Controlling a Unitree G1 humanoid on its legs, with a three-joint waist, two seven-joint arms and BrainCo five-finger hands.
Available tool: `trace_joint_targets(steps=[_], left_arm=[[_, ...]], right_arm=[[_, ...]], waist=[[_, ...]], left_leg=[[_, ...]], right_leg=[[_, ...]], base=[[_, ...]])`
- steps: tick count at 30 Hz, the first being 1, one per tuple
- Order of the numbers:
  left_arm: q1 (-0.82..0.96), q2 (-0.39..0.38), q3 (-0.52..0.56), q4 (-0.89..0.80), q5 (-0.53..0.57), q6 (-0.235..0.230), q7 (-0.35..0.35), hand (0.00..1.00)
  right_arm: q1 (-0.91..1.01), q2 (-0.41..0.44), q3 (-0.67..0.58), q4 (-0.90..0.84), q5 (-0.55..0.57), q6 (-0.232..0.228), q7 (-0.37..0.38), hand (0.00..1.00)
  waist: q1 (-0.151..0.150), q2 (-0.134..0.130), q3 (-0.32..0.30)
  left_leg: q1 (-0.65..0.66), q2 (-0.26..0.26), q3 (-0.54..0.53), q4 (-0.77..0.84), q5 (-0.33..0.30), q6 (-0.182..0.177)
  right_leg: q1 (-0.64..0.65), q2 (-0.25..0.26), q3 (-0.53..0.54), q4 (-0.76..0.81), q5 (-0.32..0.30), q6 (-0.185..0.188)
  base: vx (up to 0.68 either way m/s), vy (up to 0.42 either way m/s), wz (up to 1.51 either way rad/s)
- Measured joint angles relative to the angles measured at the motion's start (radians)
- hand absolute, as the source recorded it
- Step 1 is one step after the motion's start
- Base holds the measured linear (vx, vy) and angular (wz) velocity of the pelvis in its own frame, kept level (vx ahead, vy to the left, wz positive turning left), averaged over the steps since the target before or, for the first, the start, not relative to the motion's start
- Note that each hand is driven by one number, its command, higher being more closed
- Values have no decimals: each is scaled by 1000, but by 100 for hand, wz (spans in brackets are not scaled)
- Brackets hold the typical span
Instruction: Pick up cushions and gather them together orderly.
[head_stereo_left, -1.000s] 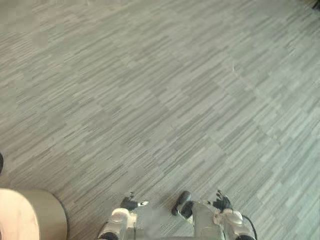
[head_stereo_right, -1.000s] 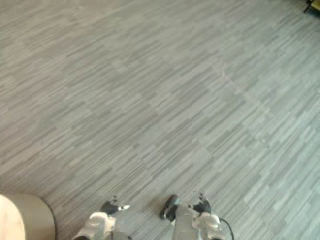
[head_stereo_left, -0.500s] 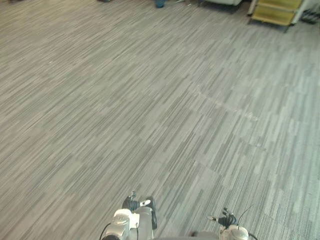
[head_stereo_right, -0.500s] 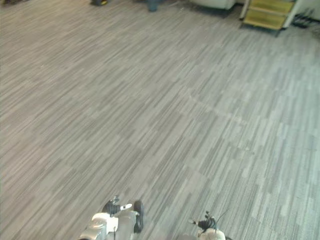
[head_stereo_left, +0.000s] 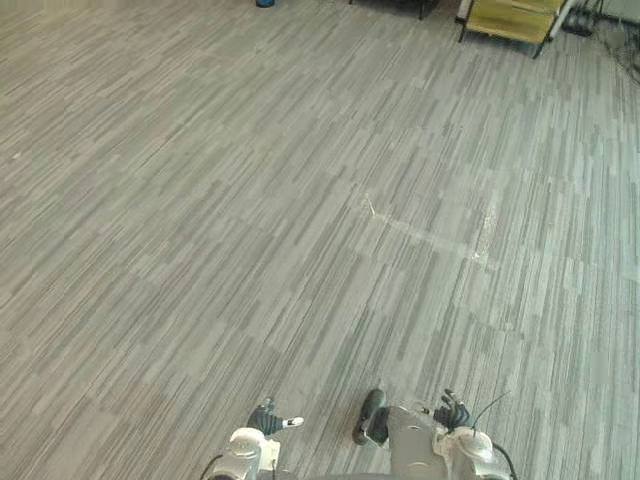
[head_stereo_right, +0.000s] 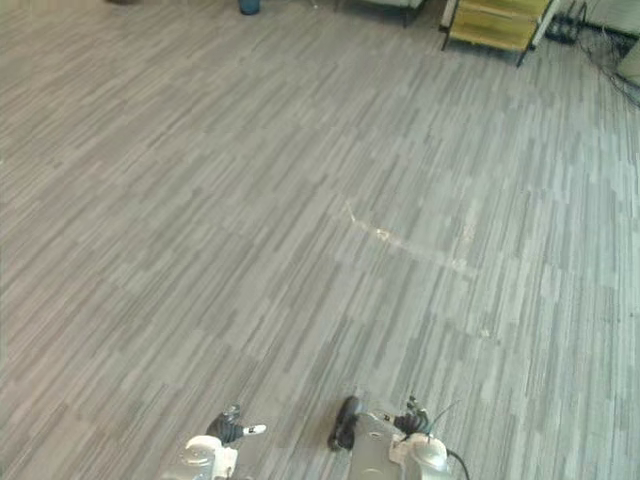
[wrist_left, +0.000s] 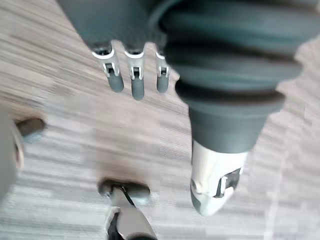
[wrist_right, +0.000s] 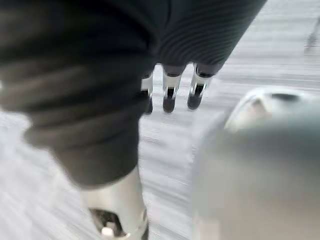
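Observation:
My left hand (head_stereo_left: 264, 420) hangs low at the near edge of the head views, over grey striped carpet (head_stereo_left: 300, 200). In its wrist view the fingers (wrist_left: 131, 75) point straight down and the thumb (wrist_left: 216, 177) stands apart, with nothing held. My right hand (head_stereo_left: 452, 412) hangs a little to the right of it. Its fingers (wrist_right: 170, 95) are also straight and its thumb (wrist_right: 117, 210) is free, holding nothing.
A yellow-green low cabinet (head_stereo_left: 510, 18) stands at the far right. A blue object (head_stereo_left: 265, 3) sits at the far edge and cables (head_stereo_right: 600, 40) lie at the far right. A pale scuff line (head_stereo_left: 420, 232) crosses the carpet ahead.
The camera has swung: a beige round thing at lower left one second ago has left the picture, and the yellow-green cabinet has come in at far right. Both hands stay hanging.

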Motion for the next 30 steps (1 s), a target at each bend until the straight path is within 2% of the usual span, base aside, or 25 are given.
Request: trace_joint_targets(steps=[2,4,5,7,8,9,10,11,12,13,15,16,18,19,20,21,22,23,24,25,26,27,28,29,30], left_arm=[[0,-13,22,-4,0,0,-1,0],[8,-14,51,-8,0,-1,-2,0],[10,-12,58,-15,-1,-2,-2,0],[14,-8,79,-50,-1,-9,-1,0],[12,-8,84,-53,-1,-9,0,0],[2,-5,91,-68,-1,-9,3,0],[-1,-6,93,-69,-3,-10,5,0],[9,-15,86,-68,-8,-10,8,0],[21,-21,77,-65,-12,-10,12,0],[8,0,78,-67,-21,-10,23,0],[-4,24,80,-64,-21,-9,24,0],[0,26,80,-61,-21,-7,23,0],[12,27,84,-62,-22,-8,22,0],[20,28,85,-59,-22,-7,21,0],[33,37,81,-58,-23,-6,21,0],[36,45,62,-49,-23,-5,22,0],[34,47,48,-42,-24,-4,21,0],[37,45,33,-38,-27,-4,21,0],[38,37,30,-37,-31,-3,22,0],[34,32,22,-39,-37,-3,22,0],[33,32,15,-40,-39,-4,22,0],[35,31,14,-43,-40,-6,22,0],[40,32,15,-46,-40,-6,23,0],[44,33,15,-44,-40,-6,24,0],[53,11,21,-36,-41,-8,26,0]], right_arm=[[12,1,8,13,2,4,-1,0],[19,6,14,30,3,10,-3,0],[21,8,14,30,3,10,-6,0],[10,14,14,31,5,10,-19,0],[2,16,13,31,5,10,-21,0],[-4,22,13,34,11,9,-25,0],[-1,24,13,39,14,7,-27,0],[13,9,15,38,14,7,-29,0],[24,4,17,44,13,8,-29,0],[26,35,23,64,13,8,-27,0],[27,52,21,68,12,11,-28,0],[28,53,21,68,12,11,-28,0],[30,48,18,69,-2,11,-26,0],[22,48,19,69,-6,11,-24,0],[15,50,23,68,-8,8,-18,0],[10,45,20,65,-8,9,-14,0],[13,40,19,66,-8,10,-14,0],[27,30,21,66,-9,11,-14,0],[23,17,21,58,-8,9,-13,0],[15,7,22,41,-8,8,-13,0],[14,5,23,29,-8,7,-13,0],[12,1,22,16,-8,5,-13,0],[13,-1,23,9,-8,5,-11,0],[14,-3,23,9,-8,5,-9,0],[7,-21,23,24,-9,5,-5,0]], waist=[[3,14,12],[14,4,27],[19,1,29],[36,-4,28],[41,-4,28],[58,-14,34],[63,-19,36],[65,8,20],[70,25,10],[62,-26,0],[70,-68,2],[72,-72,-1],[81,-77,-3],[83,-77,-3],[79,-75,-4],[71,-73,-4],[68,-71,-5],[67,-61,-8],[68,-32,-7],[66,-12,-5],[65,-10,-5],[56,-13,-4],[50,-31,-10],[50,-40,-12],[59,-3,-17]], left_leg=[[-131,77,-34,372,92,19],[-266,119,-66,707,10,58],[-292,117,-67,729,-9,62],[-430,105,-58,650,-80,89],[-452,93,-68,603,-85,89],[-486,36,-109,424,-85,86],[-485,-32,-188,173,-41,64],[-474,-44,-247,-25,38,44],[-473,-42,-276,-43,181,54],[-462,-84,-250,-34,134,76],[-465,-119,-224,16,73,98],[-464,-123,-217,31,52,102],[-405,-125,-168,51,-19,115],[-362,-126,-147,41,-40,118],[-296,-129,-128,19,-64,124],[-223,-132,-123,-12,-82,132],[-193,-131,-124,-30,-84,131],[-145,-120,-124,-70,-84,130],[-99,-87,-121,-107,-83,130],[-71,-53,-118,-123,-83,130],[-64,-44,-118,-123,-83,130],[-40,-28,-118,-137,-84,129],[3,-23,-118,-157,-96,107],[23,-20,-119,-157,-105,93],[48,20,-124,-146,-108,77]], right_leg=[[118,46,14,-93,-5,1],[270,96,72,-198,-20,-3],[300,100,90,-215,-25,0],[389,111,190,-277,-32,0],[400,110,211,-283,-31,3],[428,85,267,-296,-39,31],[451,62,305,-307,-59,75],[465,77,333,-317,-76,113],[480,81,366,-322,-90,141],[495,34,384,-332,-92,152],[494,-11,392,-309,-93,154],[493,-17,403,-291,-92,155],[437,-50,451,-110,-92,166],[383,-69,464,43,-75,203],[293,-105,453,262,-60,286],[226,-139,374,417,-104,249],[209,-150,330,437,-123,219],[174,-155,253,431,-153,169],[128,-136,158,365,-176,133],[67,-111,111,271,-176,133],[29,-108,108,219,-162,137],[-28,-110,118,109,-90,147],[-63,-107,158,-47,52,142],[-63,-102,173,-71,158,130],[-62,-67,192,-17,164,93]], base=[[513,-221,-35],[466,-99,-80],[437,-56,-95],[500,37,-115],[575,163,-135],[477,204,-125],[554,259,-128],[477,295,-98],[503,262,-54],[522,216,-30],[434,87,-11],[471,113,-26],[462,120,-50],[447,81,-70],[446,24,-48],[453,-6,-23],[482,-61,-6],[496,-114,-12],[492,-139,-17],[460,-182,-8],[435,-226,10],[536,-333,24],[467,-327,24],[530,-373,-11],[517,-357,-27]])
